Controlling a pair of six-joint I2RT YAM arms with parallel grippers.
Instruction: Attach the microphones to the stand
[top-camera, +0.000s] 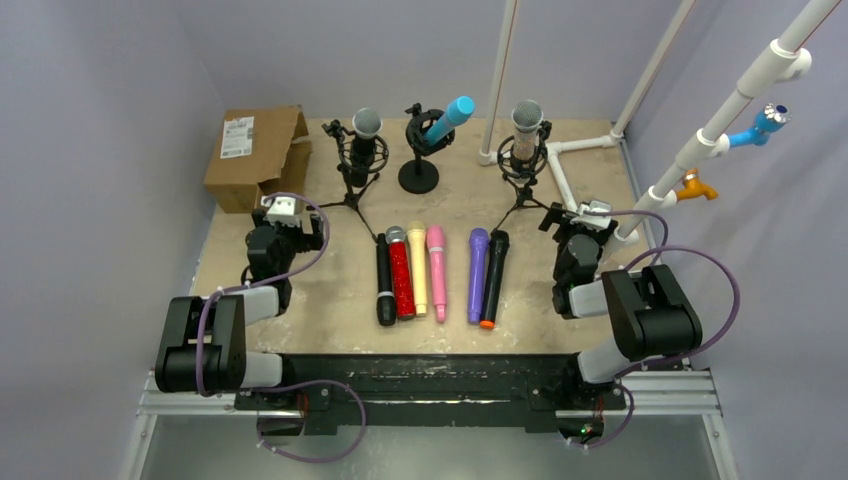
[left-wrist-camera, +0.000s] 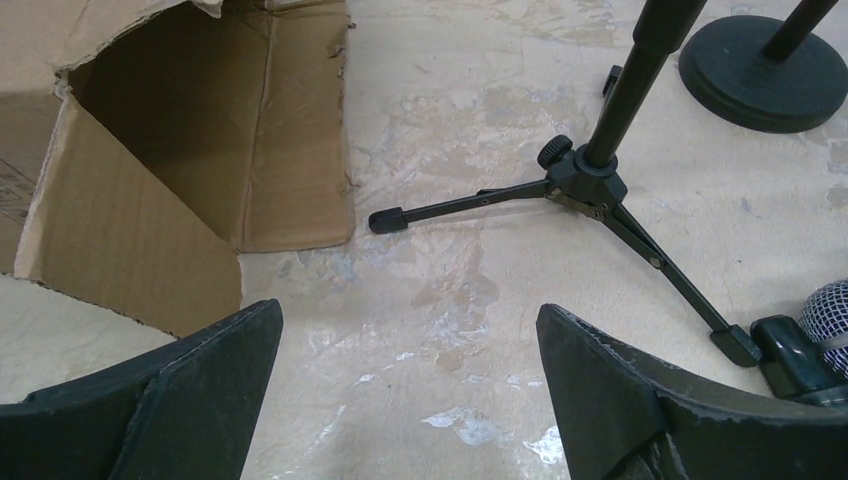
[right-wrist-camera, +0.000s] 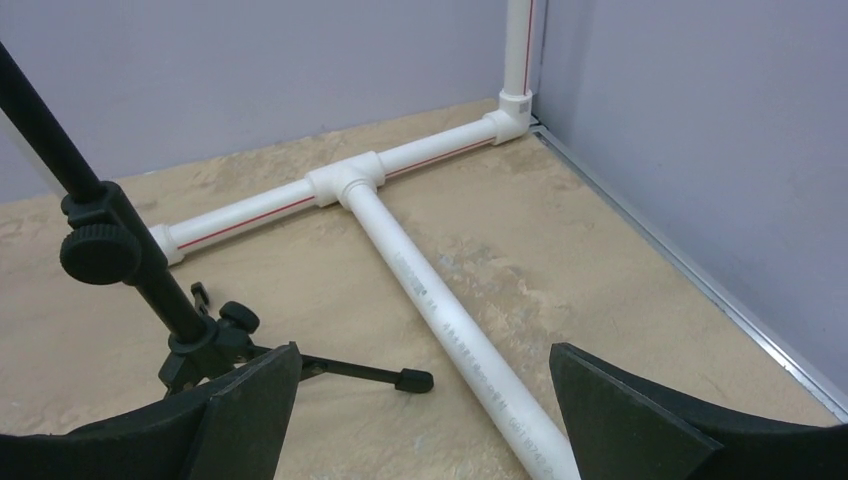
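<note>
Three stands are at the back of the table. The left tripod stand (top-camera: 352, 175) holds a black microphone (top-camera: 364, 135). The round-base stand (top-camera: 419, 172) holds a blue microphone (top-camera: 449, 117). The right tripod stand (top-camera: 520, 180) holds a silver-headed microphone (top-camera: 526, 128). Lying in a row in the middle are a black (top-camera: 385, 282), glittery red (top-camera: 401, 275), cream (top-camera: 418, 262), pink (top-camera: 437, 258), purple (top-camera: 477, 272) and second black microphone (top-camera: 494, 278). My left gripper (top-camera: 296, 222) (left-wrist-camera: 408, 330) is open and empty over bare table. My right gripper (top-camera: 572, 222) (right-wrist-camera: 425, 365) is open and empty.
An open brown cardboard box (top-camera: 255, 155) (left-wrist-camera: 150, 170) lies at the back left. The left wrist view shows the left tripod's legs (left-wrist-camera: 585, 180), the round base (left-wrist-camera: 765, 65) and a mesh head (left-wrist-camera: 830, 310). A white pipe frame (top-camera: 570, 170) (right-wrist-camera: 440, 310) lies at the back right, beside the right tripod (right-wrist-camera: 150, 290).
</note>
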